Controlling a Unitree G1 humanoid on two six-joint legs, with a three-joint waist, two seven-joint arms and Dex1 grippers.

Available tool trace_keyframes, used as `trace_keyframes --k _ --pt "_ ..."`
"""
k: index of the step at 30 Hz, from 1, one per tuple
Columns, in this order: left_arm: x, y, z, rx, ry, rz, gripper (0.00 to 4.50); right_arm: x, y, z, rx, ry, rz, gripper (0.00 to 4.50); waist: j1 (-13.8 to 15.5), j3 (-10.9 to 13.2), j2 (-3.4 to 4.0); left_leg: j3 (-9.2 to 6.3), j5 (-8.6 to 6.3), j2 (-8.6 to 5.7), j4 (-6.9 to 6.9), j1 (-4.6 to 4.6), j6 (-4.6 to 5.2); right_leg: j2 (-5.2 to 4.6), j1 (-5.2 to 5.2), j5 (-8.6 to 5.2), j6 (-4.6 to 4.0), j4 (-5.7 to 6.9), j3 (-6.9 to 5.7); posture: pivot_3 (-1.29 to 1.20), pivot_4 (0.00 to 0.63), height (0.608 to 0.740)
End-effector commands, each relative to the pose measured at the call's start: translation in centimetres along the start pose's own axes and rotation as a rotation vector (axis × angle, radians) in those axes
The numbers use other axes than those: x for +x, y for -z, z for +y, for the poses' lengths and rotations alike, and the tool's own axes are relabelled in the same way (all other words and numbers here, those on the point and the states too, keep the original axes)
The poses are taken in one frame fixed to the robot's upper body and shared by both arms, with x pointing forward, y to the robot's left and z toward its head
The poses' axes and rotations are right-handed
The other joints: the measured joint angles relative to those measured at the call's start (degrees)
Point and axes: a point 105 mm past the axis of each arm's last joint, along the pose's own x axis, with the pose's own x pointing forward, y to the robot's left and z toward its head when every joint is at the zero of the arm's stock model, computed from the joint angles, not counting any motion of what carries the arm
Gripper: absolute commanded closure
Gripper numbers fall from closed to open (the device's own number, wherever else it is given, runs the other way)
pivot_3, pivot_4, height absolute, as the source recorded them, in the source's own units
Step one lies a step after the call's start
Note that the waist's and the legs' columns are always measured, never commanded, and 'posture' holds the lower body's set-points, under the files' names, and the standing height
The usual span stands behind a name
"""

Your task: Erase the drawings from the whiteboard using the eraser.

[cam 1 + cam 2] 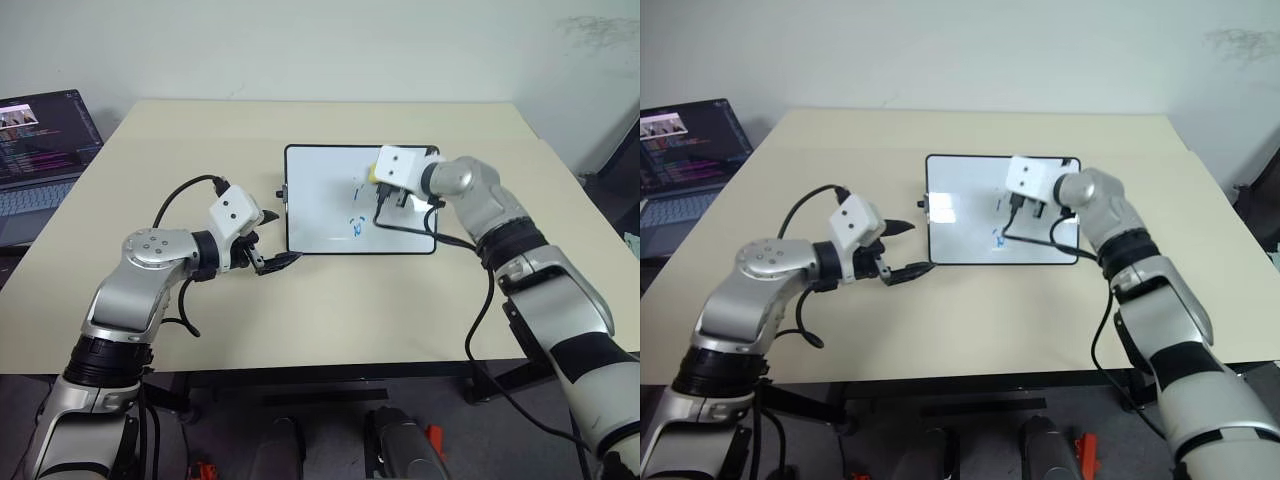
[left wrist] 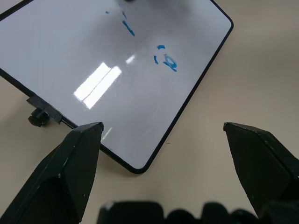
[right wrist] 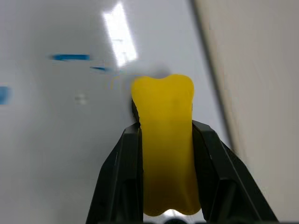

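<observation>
The tabletop [image 1: 330, 320] is covered centrally by the whiteboard [image 1: 320, 215], laid flat for wiping. Blue drawings [image 1: 356, 226] are left mid-board. The eraser [image 3: 166, 140] is squeezed in the right end effector [image 3: 164, 135] over the board's upper strokes, arm extended. The left end effector [image 2: 163, 135] is held open beside the board's near corner.

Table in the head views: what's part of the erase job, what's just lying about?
Job:
- whiteboard
- drawings, blue strokes left on the board
- eraser, yellow, pinched in the right gripper over the board
- left gripper, open, at the board's near left corner

Lying about:
- laptop, screen on, at the far left beside the table
</observation>
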Motion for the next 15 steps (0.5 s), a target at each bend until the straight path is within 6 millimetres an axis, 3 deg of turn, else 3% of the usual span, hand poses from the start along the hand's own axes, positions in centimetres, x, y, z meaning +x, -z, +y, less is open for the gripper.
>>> trace_keyframes --k 1,6,9,15 --pt "-0.1 -1.4 0.2 0.046 -0.012 -0.037 0.0 0.2 -2.6 -0.5 -0.002 0.02 -0.083 3.45 0.0 0.0 0.0 0.0 0.0 0.0 -0.01 -0.01 0.0 0.0 0.0 0.0 0.0 -0.01 -0.01 0.0 0.15 0.74" --pt "-0.1 -1.4 0.2 0.045 -0.013 -0.039 0.0 0.9 -4.0 2.2 -0.018 -0.064 -0.121 3.45 -0.2 0.0 0.0 0.05 -0.01 0.01 -0.52 -0.03 -0.01 0.04 -0.2 -0.04 0.05 -0.01 -0.01 0.0 0.15 0.74" --pt "-0.1 -1.4 0.2 0.045 -0.015 -0.037 0.0 1.3 -5.3 5.0 -0.026 -0.17 -0.156 3.45 -0.1 0.0 0.0 -0.07 -0.01 0.04 -0.62 -0.03 -0.01 0.11 -0.21 -0.04 0.15 0.01 -0.16 0.0 0.15 0.74" --pt "-0.2 -1.3 0.2 0.045 -0.017 -0.035 0.0 0.8 -4.6 6.7 -0.068 -0.271 -0.131 3.45 0.0 0.0 0.0 -0.07 -0.01 0.04 -0.56 -0.03 -0.01 0.14 -0.17 -0.13 -0.02 0.03 -0.12 0.0 0.15 0.74"
